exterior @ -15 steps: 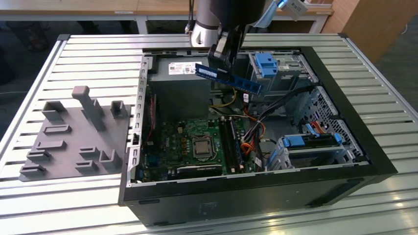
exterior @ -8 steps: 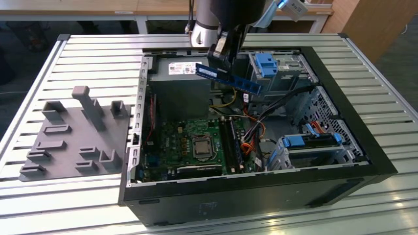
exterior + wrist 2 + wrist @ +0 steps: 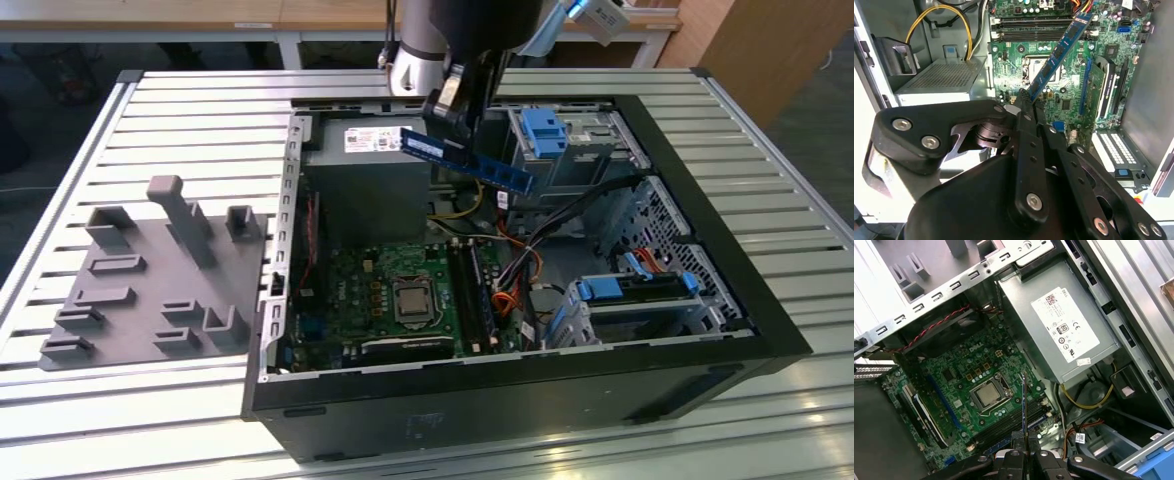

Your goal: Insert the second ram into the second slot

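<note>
Here the end effector (image 3: 451,125) grips the second ram (image 3: 481,165) above the open computer case (image 3: 534,400) on a slatted metal table (image 3: 174,100).

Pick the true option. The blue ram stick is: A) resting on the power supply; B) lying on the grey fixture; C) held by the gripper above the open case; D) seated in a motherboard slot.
C: in the exterior view the gripper clamps the second ram above the motherboard.

Black metal claw (image 3: 1023,105) clamped on middle of thin blue circuit-board ram stick (image 3: 1056,56). Stick slants away from claw, above green motherboard (image 3: 1014,70). Black memory slots (image 3: 1029,29) ahead of claw, near stick's far tip. Grey perforated metal box (image 3: 944,75) and yellow cables (image 3: 929,17) off to claw's side.
</note>
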Controlling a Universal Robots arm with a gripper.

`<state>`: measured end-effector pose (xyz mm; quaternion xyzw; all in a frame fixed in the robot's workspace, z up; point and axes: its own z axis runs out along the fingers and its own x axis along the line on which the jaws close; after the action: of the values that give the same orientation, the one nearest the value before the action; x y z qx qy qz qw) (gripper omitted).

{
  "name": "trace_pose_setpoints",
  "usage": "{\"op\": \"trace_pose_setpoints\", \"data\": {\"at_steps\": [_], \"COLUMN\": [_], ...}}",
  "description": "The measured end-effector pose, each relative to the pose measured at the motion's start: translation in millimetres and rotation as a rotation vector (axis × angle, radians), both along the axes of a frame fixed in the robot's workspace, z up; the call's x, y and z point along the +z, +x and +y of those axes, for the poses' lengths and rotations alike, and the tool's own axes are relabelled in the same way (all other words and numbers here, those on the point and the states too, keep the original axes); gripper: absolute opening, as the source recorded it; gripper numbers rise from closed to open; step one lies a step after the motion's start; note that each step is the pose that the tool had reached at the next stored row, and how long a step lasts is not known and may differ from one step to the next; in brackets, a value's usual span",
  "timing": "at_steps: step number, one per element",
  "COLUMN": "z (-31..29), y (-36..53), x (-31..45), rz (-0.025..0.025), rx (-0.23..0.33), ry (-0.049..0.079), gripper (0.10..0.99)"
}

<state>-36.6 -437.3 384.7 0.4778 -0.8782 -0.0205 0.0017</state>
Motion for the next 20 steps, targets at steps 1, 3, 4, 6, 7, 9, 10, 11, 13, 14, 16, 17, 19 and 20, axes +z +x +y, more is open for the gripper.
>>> {"op": "trace_pose_setpoints", "data": {"at_steps": [1, 3, 4, 6, 7, 9, 10, 11, 13, 14, 16, 17, 19, 20], "z": [0.0, 0.0, 0.0, 0.0, 0.0, 0.0, 0.0, 0.0, 0.0, 0.0, 0.0, 0.0, 0.0, 0.0], "y": [0.0, 0.0, 0.0, 0.0, 0.0, 0.0, 0.0, 0.0, 0.0, 0.0, 0.0, 0.0, 0.0, 0.0], "x": [0.0, 0.0, 0.0, 0.0, 0.0, 0.0, 0.0, 0.0, 0.0, 0.0, 0.0, 0.0, 0.0, 0.0], "rz": [0.0000, 0.0001, 0.0000, 0.0001, 0.0000, 0.0000, 0.0000, 0.0000, 0.0000, 0.0001, 0.0000, 0.0000, 0.0000, 0.0000], "rx": [-0.003, -0.009, -0.012, -0.017, -0.020, -0.025, -0.028, -0.031, -0.036, -0.038, -0.044, -0.046, -0.051, -0.054], "ry": [0.000, 0.000, 0.000, 0.000, 0.000, 0.000, 0.000, 0.000, 0.000, 0.000, 0.000, 0.000, 0.000, 0.000], "gripper": [0.137, 0.137, 0.137, 0.137, 0.137, 0.137, 0.137, 0.137, 0.137, 0.137, 0.137, 0.137, 0.137, 0.137]}}
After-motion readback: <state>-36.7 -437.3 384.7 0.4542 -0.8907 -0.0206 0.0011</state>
